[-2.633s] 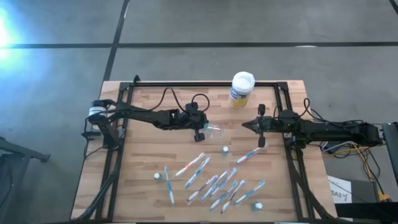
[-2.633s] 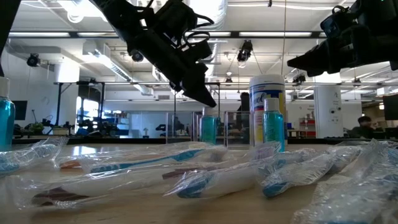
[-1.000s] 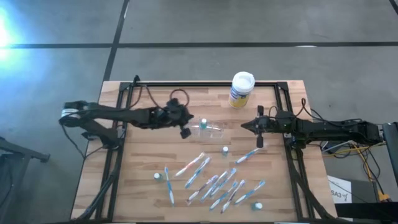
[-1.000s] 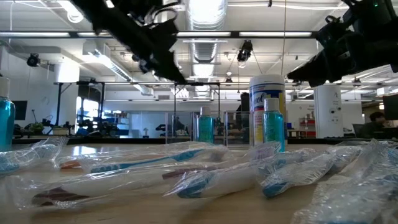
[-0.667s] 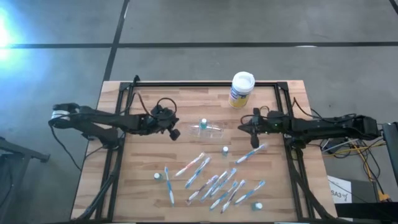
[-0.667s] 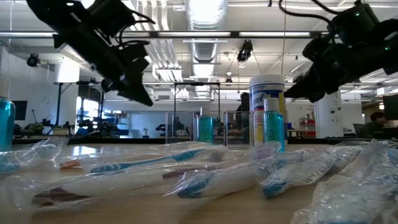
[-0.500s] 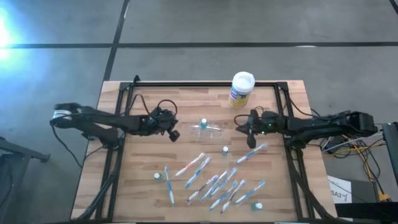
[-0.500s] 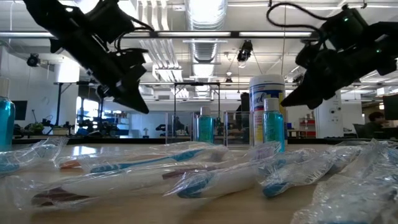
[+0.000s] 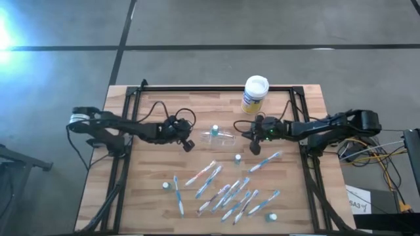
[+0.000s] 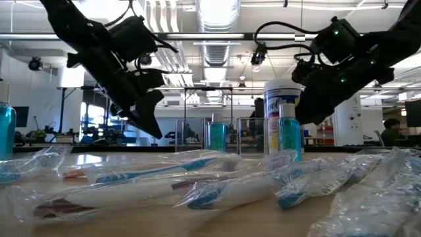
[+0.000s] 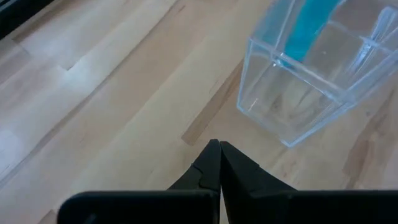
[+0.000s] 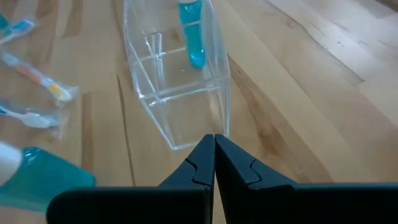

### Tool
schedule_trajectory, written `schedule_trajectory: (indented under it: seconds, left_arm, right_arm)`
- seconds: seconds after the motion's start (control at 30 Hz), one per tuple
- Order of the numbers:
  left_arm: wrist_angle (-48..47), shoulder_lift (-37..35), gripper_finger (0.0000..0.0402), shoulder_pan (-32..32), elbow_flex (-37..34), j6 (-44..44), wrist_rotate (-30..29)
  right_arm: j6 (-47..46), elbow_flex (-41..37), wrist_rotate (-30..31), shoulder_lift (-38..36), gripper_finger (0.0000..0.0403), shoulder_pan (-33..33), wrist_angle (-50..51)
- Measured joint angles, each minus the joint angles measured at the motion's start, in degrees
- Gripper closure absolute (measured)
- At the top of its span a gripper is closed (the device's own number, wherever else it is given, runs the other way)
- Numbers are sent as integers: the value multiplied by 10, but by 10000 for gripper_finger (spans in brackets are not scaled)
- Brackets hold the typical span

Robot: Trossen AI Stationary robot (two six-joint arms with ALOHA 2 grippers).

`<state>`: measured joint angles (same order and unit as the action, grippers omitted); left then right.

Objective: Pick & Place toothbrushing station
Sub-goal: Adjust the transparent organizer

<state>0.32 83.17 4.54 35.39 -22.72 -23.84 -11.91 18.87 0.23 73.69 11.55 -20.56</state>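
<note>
The clear plastic holder stands on its base on the wooden table, mid-table, with one white-capped tube upright inside it; it also shows in the left wrist view and the right wrist view. Several wrapped toothbrushes and three loose tubes lie nearer the front edge. My left gripper is shut and empty, just left of the holder and above the table. My right gripper is shut and empty, just right of the holder, its fingertips close to the holder's end.
A white-lidded canister with a yellow-blue label stands at the far edge, behind the right gripper. A black frame runs along the table's far and side edges. Bare wood lies to the left of the left gripper.
My left gripper has drawn back from the holder toward the table's left edge and come lower, staying shut. My right gripper has gone toward the table's left, close to the holder's right end, and has also come lower. The holder and its tube have stayed put.
</note>
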Motion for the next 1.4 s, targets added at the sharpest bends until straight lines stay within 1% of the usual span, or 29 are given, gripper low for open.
schedule_trajectory:
  seconds: [0.23, 0.57, 0.63, 0.93, 1.17, 1.4]
  left_arm:
    - [7, 33, 398, 0, 20, 1, 22]
    - [17, 81, 397, 0, 35, 1, 34]
    - [22, 86, 399, 0, 37, 1, 35]
    - [60, 111, 395, -1, 38, 0, 62]
    - [61, 126, 395, -3, 46, 0, 65]
    - [56, 127, 399, -8, 50, 1, 66]
  right_arm:
    - [3, 18, 0, 41, 394, 0, -22]
    - [12, 37, -1, 91, 394, 1, -39]
    - [14, 37, -2, 94, 394, 3, -54]
    - [16, 37, -2, 94, 394, 15, -57]
    - [37, 36, -2, 94, 394, 16, -65]
    - [48, 36, -3, 101, 394, 18, -78]
